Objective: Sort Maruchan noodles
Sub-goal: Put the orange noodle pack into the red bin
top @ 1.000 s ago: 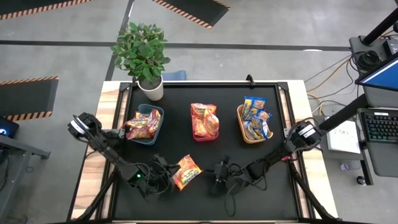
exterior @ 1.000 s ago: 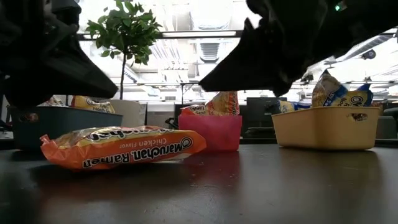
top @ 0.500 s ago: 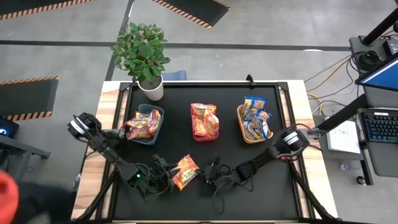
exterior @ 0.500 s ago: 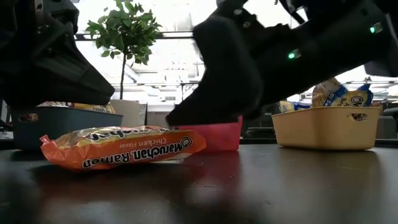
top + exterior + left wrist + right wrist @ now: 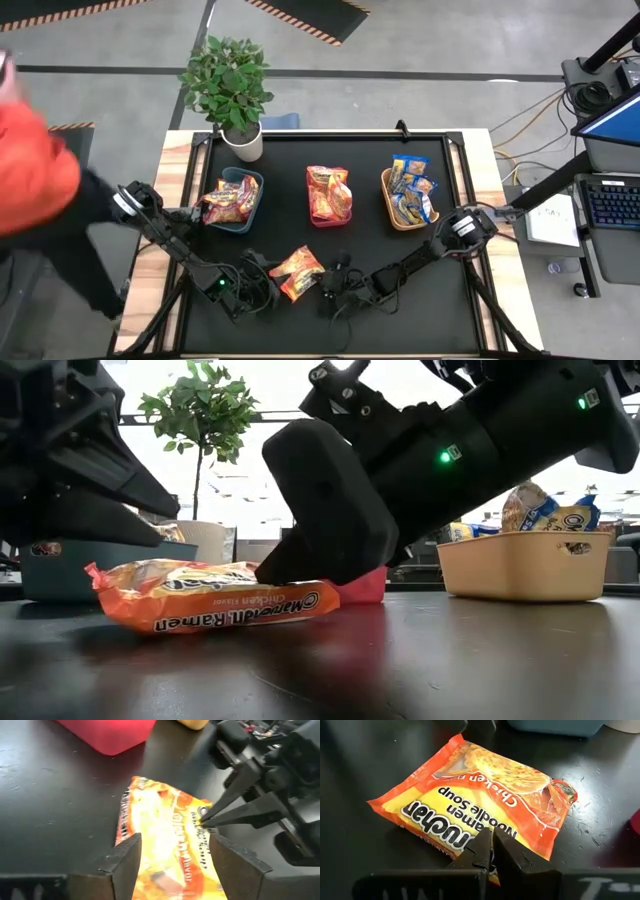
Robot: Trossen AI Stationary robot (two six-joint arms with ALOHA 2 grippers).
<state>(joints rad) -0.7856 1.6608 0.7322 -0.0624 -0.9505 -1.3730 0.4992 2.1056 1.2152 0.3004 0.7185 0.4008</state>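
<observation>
One orange Maruchan noodle packet [image 5: 298,272] lies flat on the black table top, near the front middle. My left gripper [image 5: 175,865] is open, and its fingers stand on either side of the packet's left end. My right gripper [image 5: 492,854] is shut, and its tips rest on the packet's right edge. More noodle packets fill the teal bin [image 5: 256,180], the red bin [image 5: 318,218] and the tan bin [image 5: 386,205] farther back. My left gripper has the packet's end [image 5: 165,870] between its open fingers; I cannot tell whether they touch it. My right gripper presses its shut fingertips [image 5: 207,820] on the packet's right edge [image 5: 470,842]. It comes slanting down from the table's right. The packet lies flat on the table.
A potted plant [image 5: 230,85] stands at the far left corner. A person in an orange top [image 5: 35,190] stands beside the table's left edge. Bare black table top [image 5: 420,300] lies to the front right.
My right gripper has moved toward the table's left and down, onto the packet's right edge. The packet has turned a little on the table. A person in orange has come in at the table's left side.
</observation>
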